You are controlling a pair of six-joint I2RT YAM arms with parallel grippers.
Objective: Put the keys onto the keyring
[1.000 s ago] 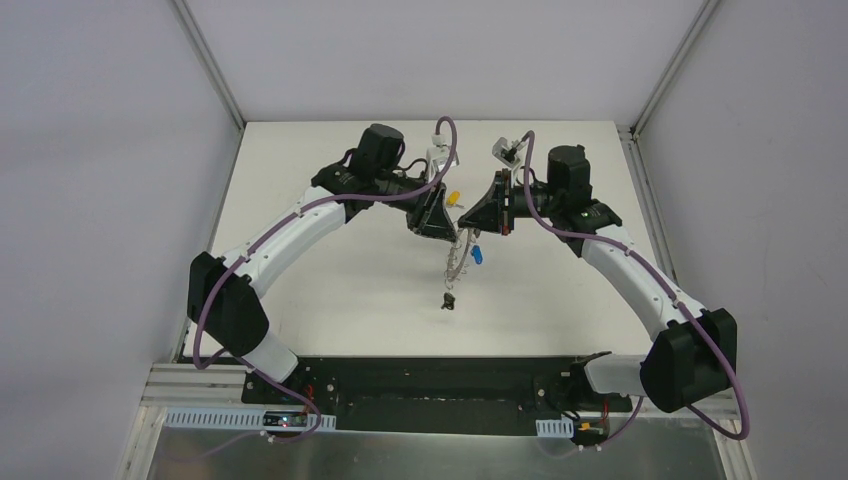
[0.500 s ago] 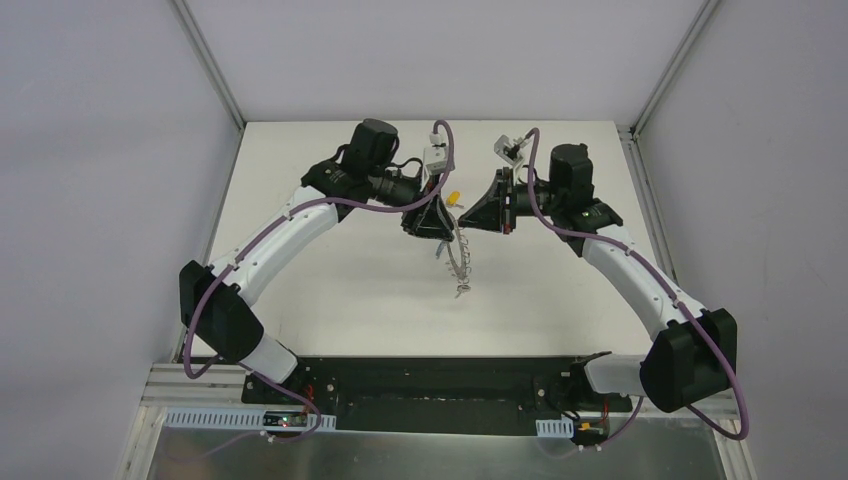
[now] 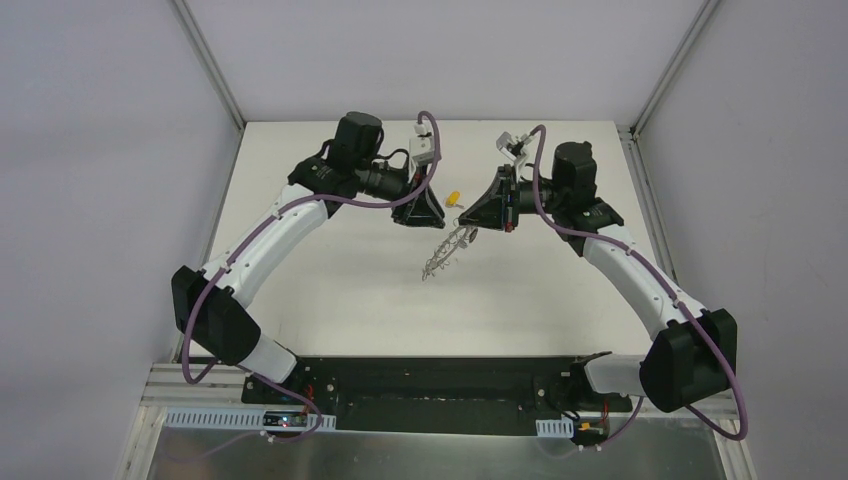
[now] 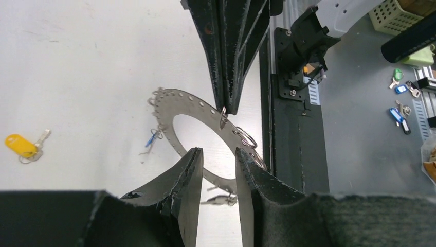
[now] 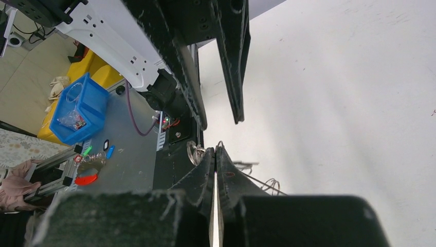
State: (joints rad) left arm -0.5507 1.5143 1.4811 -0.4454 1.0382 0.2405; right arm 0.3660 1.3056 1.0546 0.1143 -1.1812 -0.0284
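Note:
The keyring (image 4: 181, 101), a wide flat grey ring with wire loops on its rim, hangs tilted in the air (image 3: 443, 252). My right gripper (image 5: 216, 150) is shut on its rim, and its fingertips (image 4: 229, 105) pinch the ring from above in the left wrist view. A blue key (image 4: 152, 138) dangles from a loop on the ring. Another small key (image 4: 224, 199) hangs below its lower edge. My left gripper (image 4: 218, 152) stands open just short of the ring's lower rim, with nothing clamped. The yellow key (image 4: 20, 145) lies loose on the table (image 3: 453, 197).
The white table (image 3: 330, 290) ends at a black base rail (image 4: 290, 128) on the near side. Grey walls close in the left, right and back. Off the table are spare keys (image 4: 400, 105) on a grey bench and a blue bin (image 5: 82, 108).
The ring has swung from hanging straight down to a tilt towards the left. My left arm has drawn back to the left, away from the right gripper. The right gripper stays shut.

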